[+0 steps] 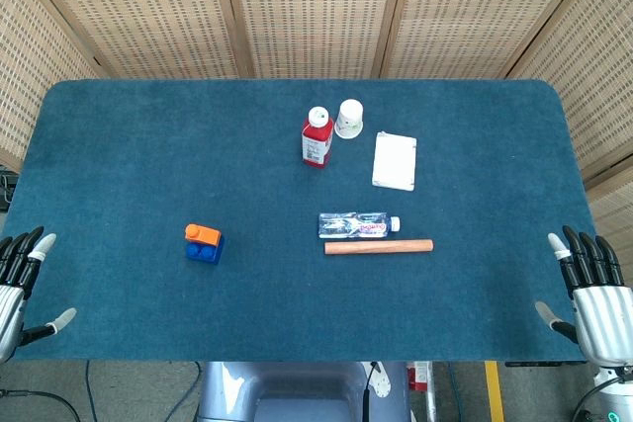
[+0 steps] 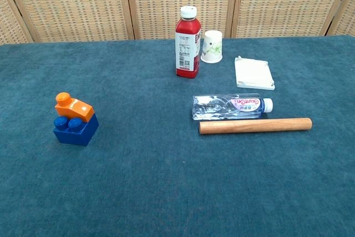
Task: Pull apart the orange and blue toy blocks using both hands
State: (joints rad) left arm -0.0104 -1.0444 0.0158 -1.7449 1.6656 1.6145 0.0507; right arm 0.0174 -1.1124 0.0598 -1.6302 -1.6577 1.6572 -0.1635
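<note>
An orange block [image 1: 202, 234] [image 2: 74, 106] sits stuck on top of a larger blue block [image 1: 205, 249] [image 2: 76, 129] on the left part of the blue table. My left hand [image 1: 18, 279] hovers at the table's front left corner, fingers spread, holding nothing. Far over at the front right corner my right hand [image 1: 593, 294] is likewise spread and empty. Both hands are well away from the blocks. Neither hand shows in the chest view.
A red drink bottle [image 1: 316, 136] [image 2: 187, 41] and a white paper cup [image 1: 349, 118] [image 2: 212, 46] stand at the back centre. A white pad [image 1: 394, 160] [image 2: 253, 73] lies to their right. A clear water bottle [image 1: 357, 224] [image 2: 230, 106] and a wooden rod [image 1: 379, 246] [image 2: 255, 125] lie mid-table.
</note>
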